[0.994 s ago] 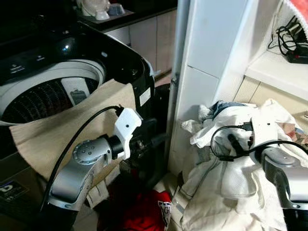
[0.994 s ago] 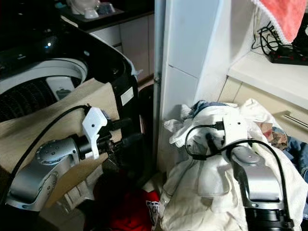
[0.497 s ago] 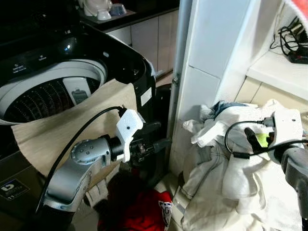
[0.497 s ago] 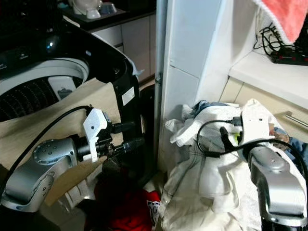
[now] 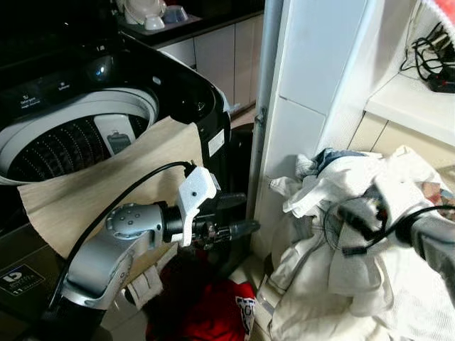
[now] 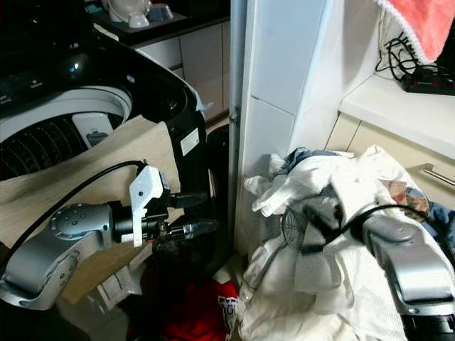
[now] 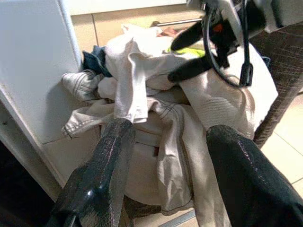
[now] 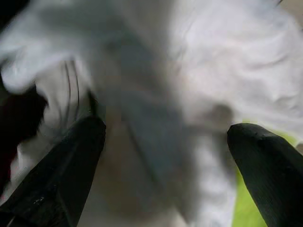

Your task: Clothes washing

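- Over the heap of pale clothes (image 5: 341, 241) in the basket (image 7: 279, 118) beside the washer (image 5: 78, 121), the right gripper (image 8: 165, 156) hangs spread and empty; the robot should sink deep before closing.
- Left gripper (image 5: 238, 213) waits, fingers parted, near the washer; it should stay clear.

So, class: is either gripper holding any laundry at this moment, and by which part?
Nothing is held. The left gripper and right gripper are both open, aimed at the pile of white clothes.

A label on the washer's front reads "11", and the red cloth has white letters.
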Motion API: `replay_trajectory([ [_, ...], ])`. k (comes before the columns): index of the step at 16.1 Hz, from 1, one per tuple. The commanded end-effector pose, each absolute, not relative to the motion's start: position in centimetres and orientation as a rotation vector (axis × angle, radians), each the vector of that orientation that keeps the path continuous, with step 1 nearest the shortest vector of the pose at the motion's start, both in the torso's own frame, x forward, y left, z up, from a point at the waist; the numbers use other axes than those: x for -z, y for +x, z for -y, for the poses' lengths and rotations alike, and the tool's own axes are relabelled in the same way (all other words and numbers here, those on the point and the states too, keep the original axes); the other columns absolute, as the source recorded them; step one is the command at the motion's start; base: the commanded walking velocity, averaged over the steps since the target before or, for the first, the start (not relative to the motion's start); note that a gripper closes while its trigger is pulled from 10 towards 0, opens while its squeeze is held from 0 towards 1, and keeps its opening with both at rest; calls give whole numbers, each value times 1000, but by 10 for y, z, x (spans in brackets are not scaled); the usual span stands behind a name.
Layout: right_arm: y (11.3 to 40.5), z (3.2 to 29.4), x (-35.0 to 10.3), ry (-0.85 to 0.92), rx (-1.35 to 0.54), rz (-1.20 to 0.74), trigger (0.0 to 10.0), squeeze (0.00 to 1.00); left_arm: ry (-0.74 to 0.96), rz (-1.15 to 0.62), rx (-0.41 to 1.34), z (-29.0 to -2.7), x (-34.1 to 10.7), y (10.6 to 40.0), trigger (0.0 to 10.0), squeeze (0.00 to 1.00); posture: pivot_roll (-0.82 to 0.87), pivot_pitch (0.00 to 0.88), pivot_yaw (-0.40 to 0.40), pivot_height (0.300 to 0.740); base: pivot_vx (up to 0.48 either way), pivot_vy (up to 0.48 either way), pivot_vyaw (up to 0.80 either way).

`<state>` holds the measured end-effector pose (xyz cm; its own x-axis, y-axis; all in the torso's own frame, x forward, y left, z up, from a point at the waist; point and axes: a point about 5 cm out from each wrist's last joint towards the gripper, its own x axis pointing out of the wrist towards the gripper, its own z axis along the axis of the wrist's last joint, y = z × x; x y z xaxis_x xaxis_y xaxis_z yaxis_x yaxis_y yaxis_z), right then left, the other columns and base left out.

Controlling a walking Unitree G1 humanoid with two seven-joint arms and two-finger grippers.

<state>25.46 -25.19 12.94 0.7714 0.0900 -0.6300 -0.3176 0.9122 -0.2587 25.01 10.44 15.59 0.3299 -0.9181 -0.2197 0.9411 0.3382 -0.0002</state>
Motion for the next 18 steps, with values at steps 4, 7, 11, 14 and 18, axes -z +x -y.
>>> replay_trajectory([
  [4,257,252,-128,-398,-256,-656,0,0,129,-196,1235,-103,-158,246,10000,0,-156,0,41,740,0,0,0],
  [7,258,253,-127,-406,-265,-644,0,0,128,-186,1216,-102,-157,247,10000,0,-156,0,41,740,0,0,0],
  [11,261,258,-127,-388,-235,-631,0,0,121,-181,1216,-100,-159,247,10000,0,-151,0,39,740,0,0,0],
  [14,258,262,-125,-388,-228,-638,0,0,123,-178,1202,-100,-158,247,10000,0,-152,0,40,740,0,0,0],
  [18,258,262,-125,-369,-234,-639,0,0,124,-171,1203,-99,-158,248,10000,0,-155,0,40,740,0,0,0],
])
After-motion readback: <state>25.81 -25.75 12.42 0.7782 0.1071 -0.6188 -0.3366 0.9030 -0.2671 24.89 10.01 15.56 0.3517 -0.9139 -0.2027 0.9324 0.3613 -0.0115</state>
